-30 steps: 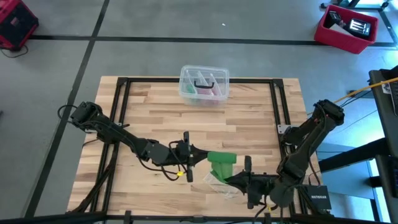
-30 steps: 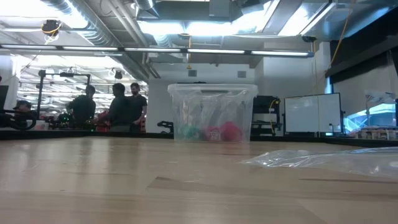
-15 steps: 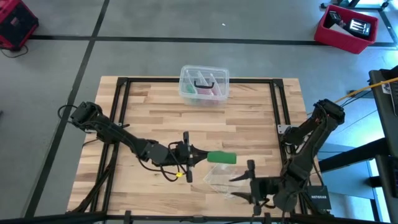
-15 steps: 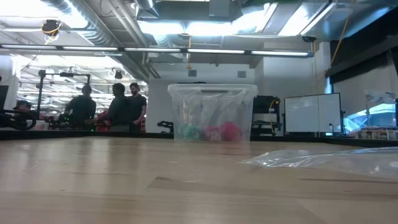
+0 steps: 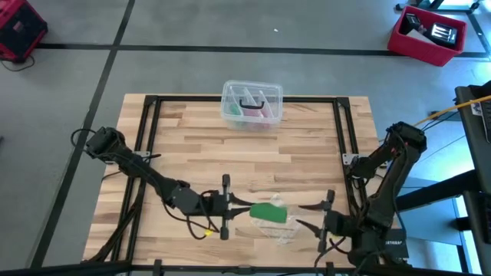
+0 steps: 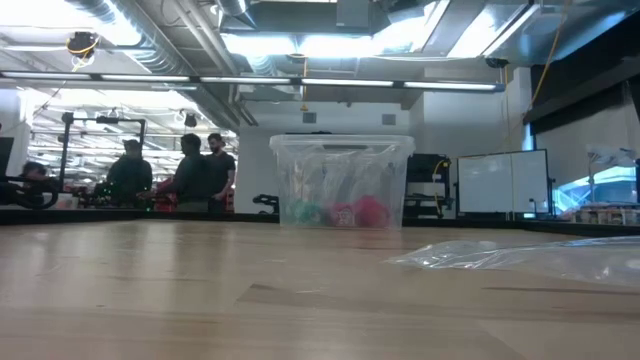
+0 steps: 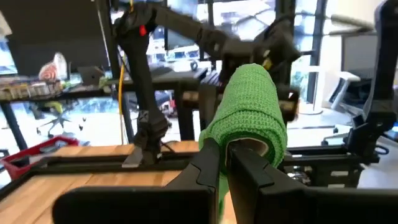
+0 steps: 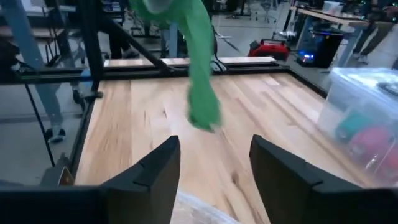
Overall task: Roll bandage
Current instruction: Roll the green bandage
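Observation:
The bandage is a bright green roll, held above the table near its front edge, with my left gripper shut on it. In the left wrist view the roll stands right beyond the fingers. A loose green tail hangs from the roll, its free end clear of the wood. My right gripper is to the right of the roll, open and facing the tail with nothing between its fingers. My left gripper pinches the roll's near end, by the pale core's rim, between its two fingers. The fingers point level, coming from the table's left. The roll is lifted clear of the table and the tail hangs slack below it.
A crumpled clear plastic bag lies on the wood under and just in front of the roll. A clear lidded box with pink and green items stands at the table's far edge. A black frame runs around the table. People stand in the room beyond.
My right gripper has opened and let go of the bandage's tail, rolled its wrist and drawn back toward the table's right edge. My left gripper has carried the roll toward the near edge. The tail, stretched toward the right gripper before, now hangs loose from the roll.

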Controlling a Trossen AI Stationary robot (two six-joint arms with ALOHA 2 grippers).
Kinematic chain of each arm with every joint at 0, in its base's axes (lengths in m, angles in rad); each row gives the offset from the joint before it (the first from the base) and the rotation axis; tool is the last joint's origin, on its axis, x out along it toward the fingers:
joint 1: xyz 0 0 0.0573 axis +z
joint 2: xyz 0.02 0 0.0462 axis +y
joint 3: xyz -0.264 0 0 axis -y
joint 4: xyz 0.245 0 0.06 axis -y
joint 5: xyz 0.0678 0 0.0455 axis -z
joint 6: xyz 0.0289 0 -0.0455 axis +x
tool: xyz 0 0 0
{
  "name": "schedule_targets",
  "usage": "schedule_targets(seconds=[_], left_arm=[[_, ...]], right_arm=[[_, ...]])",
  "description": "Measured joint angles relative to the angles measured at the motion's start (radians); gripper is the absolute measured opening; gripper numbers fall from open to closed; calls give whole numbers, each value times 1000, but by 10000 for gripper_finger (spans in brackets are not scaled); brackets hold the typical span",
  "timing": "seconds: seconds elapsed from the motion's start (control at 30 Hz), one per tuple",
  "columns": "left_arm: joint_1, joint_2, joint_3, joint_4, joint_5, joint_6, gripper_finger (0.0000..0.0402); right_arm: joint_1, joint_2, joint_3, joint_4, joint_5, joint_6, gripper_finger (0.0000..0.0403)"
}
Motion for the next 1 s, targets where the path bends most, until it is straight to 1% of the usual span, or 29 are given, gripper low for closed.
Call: schedule_targets(seconds=[0.07, 0.13, 0.23, 0.37, 0.4, 0.53, 0.77, 0.87, 0.93, 1.0], left_arm=[[-8, 0, 0, 18, 10, 16, 11], [-10, 0, 0, 18, 23, 21, 11], [-10, 0, 0, 9, 26, 21, 11], [-10, 0, 0, 8, 26, 32, 11], [-10, 0, 0, 9, 26, 40, 11], [-10, 0, 0, 8, 26, 58, 11], [-12, 0, 0, 6, 29, 77, 11], [-12, 0, 0, 10, 29, 77, 11], [-12, 0, 0, 12, 29, 71, 11], [-12, 0, 0, 16, 30, 54, 11]], right_arm=[[-16, 0, -52, 71, -4, 4, 190], [-43, 1, -99, 184, -22, -19, 189], [-69, 1, -136, 373, -42, -154, 189], [-98, 1, -138, 539, -127, -327, 188], [-109, 1, -138, 549, -134, -347, 188], [-156, 1, -138, 547, -147, -346, 188], [-227, 1, -138, 549, -264, -356, 184], [-231, 1, -138, 550, -271, -380, 154], [-230, 1, -138, 550, -250, -398, 116], [-229, 1, -138, 550, -230, -408, 67]])
